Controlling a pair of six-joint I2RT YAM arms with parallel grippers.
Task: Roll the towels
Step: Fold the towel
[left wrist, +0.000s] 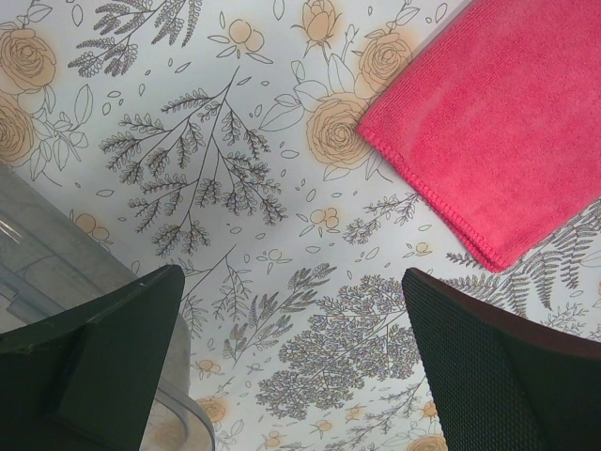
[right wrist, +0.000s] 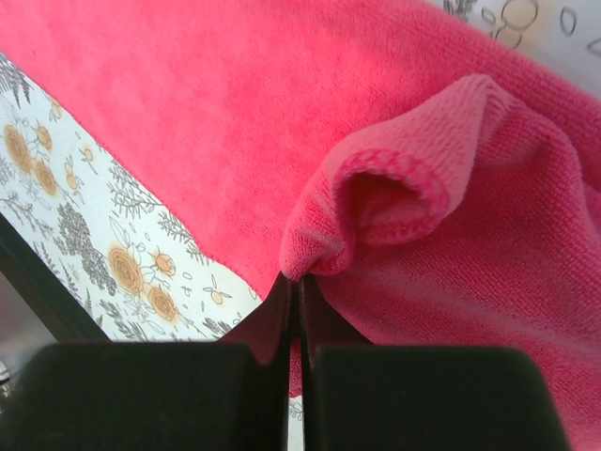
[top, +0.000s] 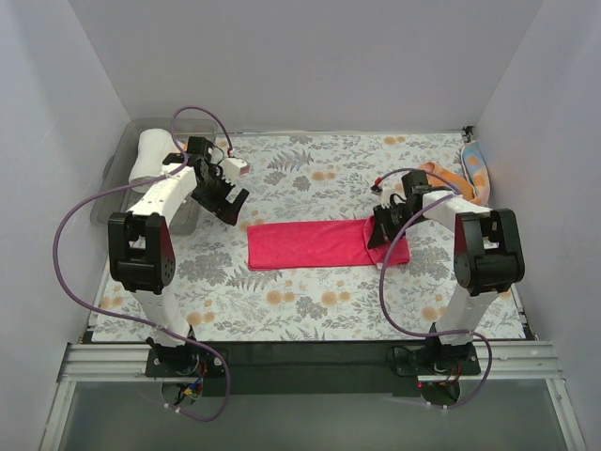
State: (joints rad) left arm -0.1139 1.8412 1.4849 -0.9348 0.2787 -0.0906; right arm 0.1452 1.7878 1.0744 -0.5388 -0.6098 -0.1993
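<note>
A magenta-red towel (top: pixel 305 244) lies flat as a long strip in the middle of the floral covering. Its right end is lifted and curled over, and my right gripper (top: pixel 383 230) is shut on that folded edge (right wrist: pixel 371 202), pinched at the fingertips (right wrist: pixel 299 287). My left gripper (top: pixel 228 202) hangs open above the covering, left of the towel's left end (left wrist: pixel 498 132), with nothing between its fingers (left wrist: pixel 488 366). A white rolled towel (top: pixel 150 155) sits in the bin at the back left. An orange towel with pale spots (top: pixel 467 174) lies at the back right.
A clear plastic bin (top: pixel 117 183) stands at the back left, its rim (left wrist: pixel 56 263) just beside my left finger. White walls close in the table on three sides. A black rail runs along the near edge.
</note>
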